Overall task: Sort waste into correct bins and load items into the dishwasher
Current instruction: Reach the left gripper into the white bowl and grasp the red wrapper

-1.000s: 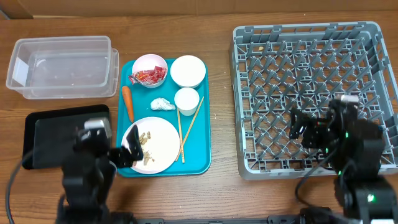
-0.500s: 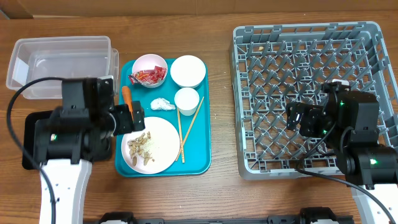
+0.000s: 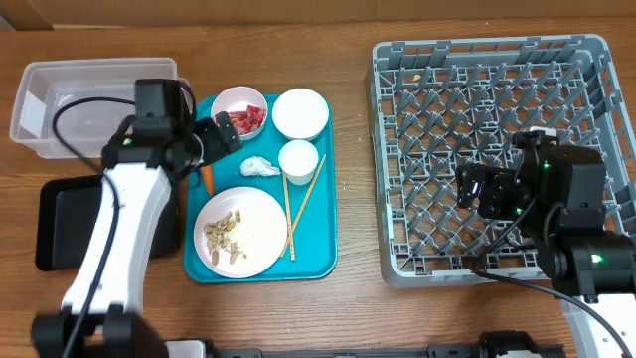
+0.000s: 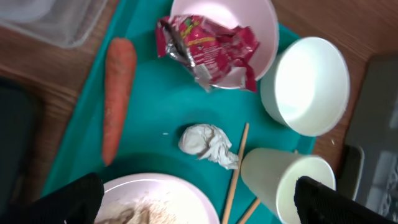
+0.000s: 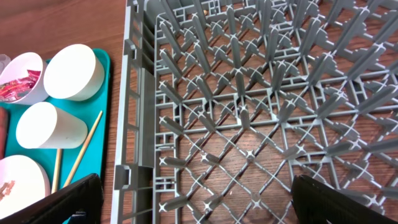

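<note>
My left gripper (image 3: 224, 144) hangs open and empty over the teal tray's back left, by the orange carrot (image 4: 118, 99). Ahead of it a white bowl (image 4: 264, 25) holds the red wrapper (image 4: 208, 46), beside an empty bowl (image 4: 308, 84). The crumpled tissue (image 4: 208, 142), white cup (image 4: 286, 180), chopsticks (image 3: 303, 204) and the plate (image 3: 258, 224) with beige scraps (image 3: 227, 231) lie on the tray. The clear tub (image 3: 99, 104) and black tray (image 3: 60, 224) sit left. My right gripper (image 3: 475, 194) stands open over the grey rack (image 5: 249, 93), holding nothing.
The teal tray (image 3: 323, 224) lies between the bins and the rack. The rack's lattice wall (image 5: 140, 112) rises just right of the tray. Bare wooden table (image 3: 298, 308) runs along the front edge. My left arm crosses above the black tray.
My left gripper has swung from the front, over the plate, up to the tray's back left near the carrot and wrapper bowl. The right gripper shifted slightly over the rack, then stayed.
</note>
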Controlling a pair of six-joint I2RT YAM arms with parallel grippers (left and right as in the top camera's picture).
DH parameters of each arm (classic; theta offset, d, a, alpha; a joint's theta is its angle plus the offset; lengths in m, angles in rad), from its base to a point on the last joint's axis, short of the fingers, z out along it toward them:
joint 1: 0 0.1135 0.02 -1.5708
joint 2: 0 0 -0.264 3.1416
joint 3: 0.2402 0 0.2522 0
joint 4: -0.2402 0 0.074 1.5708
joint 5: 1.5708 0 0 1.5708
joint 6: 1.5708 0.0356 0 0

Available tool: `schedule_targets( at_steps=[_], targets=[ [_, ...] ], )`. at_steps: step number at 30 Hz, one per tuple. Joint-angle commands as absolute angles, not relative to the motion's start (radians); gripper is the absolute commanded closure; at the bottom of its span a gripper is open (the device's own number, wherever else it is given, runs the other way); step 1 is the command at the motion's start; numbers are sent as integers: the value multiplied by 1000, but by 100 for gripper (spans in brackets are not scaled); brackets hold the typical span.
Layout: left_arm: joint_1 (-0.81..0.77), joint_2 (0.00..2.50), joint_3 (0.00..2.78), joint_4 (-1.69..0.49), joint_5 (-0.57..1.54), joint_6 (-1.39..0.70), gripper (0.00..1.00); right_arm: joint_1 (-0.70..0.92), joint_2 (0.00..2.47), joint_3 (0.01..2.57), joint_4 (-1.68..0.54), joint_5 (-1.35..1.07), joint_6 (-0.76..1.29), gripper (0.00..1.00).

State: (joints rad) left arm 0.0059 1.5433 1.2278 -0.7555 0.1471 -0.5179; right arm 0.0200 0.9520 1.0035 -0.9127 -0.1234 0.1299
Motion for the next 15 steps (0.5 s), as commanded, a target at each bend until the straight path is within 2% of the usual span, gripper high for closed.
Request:
schedule_targets(
  at_steps=[1, 11, 15],
  targets=[
    [1, 1630, 1248, -707, 158, -659, 1, 15, 945, 1033, -908, -125, 127, 0],
    [1, 1789, 1248, -509, 147, -659, 5, 15, 945, 1033, -912, -126, 127, 0],
    [1, 1831, 1248, -462, 147, -659, 10, 15, 945, 1033, -912, -126, 127, 0]
  ],
)
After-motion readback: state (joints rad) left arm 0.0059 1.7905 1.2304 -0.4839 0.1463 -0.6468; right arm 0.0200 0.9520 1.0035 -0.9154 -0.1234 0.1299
